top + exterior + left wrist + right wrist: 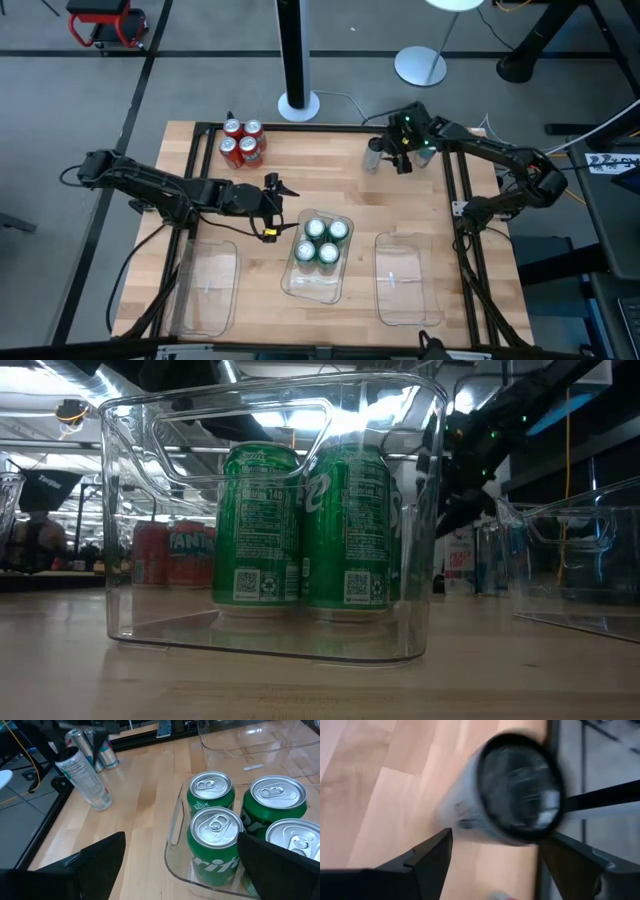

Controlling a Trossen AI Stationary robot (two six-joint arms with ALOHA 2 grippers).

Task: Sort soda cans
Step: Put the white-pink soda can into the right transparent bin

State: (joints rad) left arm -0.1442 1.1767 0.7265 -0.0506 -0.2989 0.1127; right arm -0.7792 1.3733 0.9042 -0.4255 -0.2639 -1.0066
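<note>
R hand at the far-R part of the desk, over the silver-grey cans. It looks part open at one silver can, not holding it: in R wrist view that can sits between the two dark fingers, blurred, its round end facing the cam. So its long axis runs about along the hand's view line, but it stands upright on the desk. Left wrist view agrees: an upright silver can by the dark R hand. Grip contact itself not sharp, so "not holding" is a judgement.

Other silver cans stand just beside the R hand; exact count can't tell.

L hand hovers mid-desk, just beside the far-L corner of the middle tray, fingers spread wide, empty. Four green cans upright in that tray's far half, packed 2x2, touching.

Four red cans clustered upright at far edge, L of centre, not yet sorted. L tray and R tray hold no cans.

Key relation: R tray lies toward the near edge from the R hand, well apart; R arm clearly nearer to it than L. Reds are nearer the L arm. Next move prob carries the silver can to the R tray; it still needs grasping first.
</note>
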